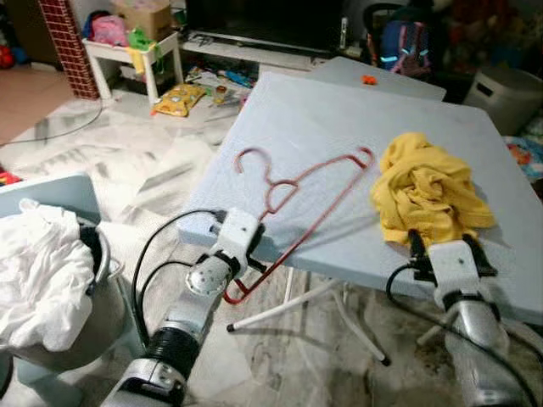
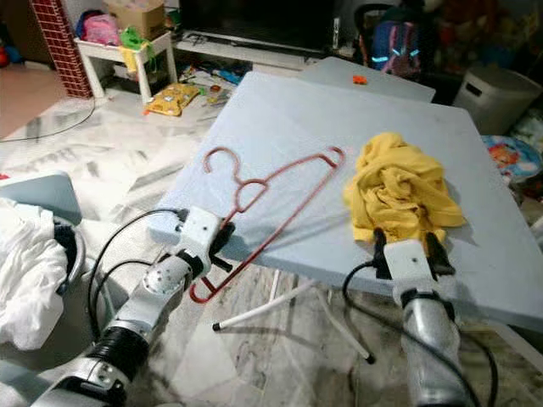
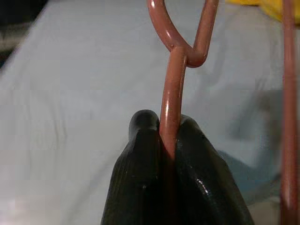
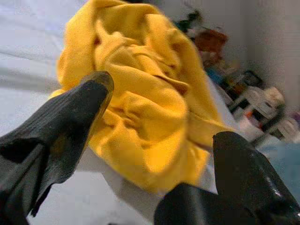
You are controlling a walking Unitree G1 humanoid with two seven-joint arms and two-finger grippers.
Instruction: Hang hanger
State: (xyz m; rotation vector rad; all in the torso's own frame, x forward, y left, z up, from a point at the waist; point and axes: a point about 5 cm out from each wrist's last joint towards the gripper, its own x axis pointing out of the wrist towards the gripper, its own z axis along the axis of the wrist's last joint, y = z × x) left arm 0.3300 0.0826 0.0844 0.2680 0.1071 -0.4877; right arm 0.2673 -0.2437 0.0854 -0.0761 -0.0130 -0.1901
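Red wire hanger [image 1: 293, 191] held up above the pale blue bench [image 1: 314, 119], hook toward the far left, one lower corner jutting past the near edge. Left gripper [image 3: 164, 129] at that near edge, fingers [image 3: 136, 159] pinched tight around the hanger's wire. Crumpled yellow cloth [image 1: 424, 186] heaped on the bench to the right of the hanger, near the front edge. Right gripper [image 4: 154, 140] just before the cloth, fingers [image 4: 70, 122] spread wide and empty, the cloth beyond and below their tips. Metal pot [image 1: 102, 288] stuffed with white cloth [image 1: 38, 263] standing on a pale blue chair at far left. White step stool [image 1: 131, 55] across the room.
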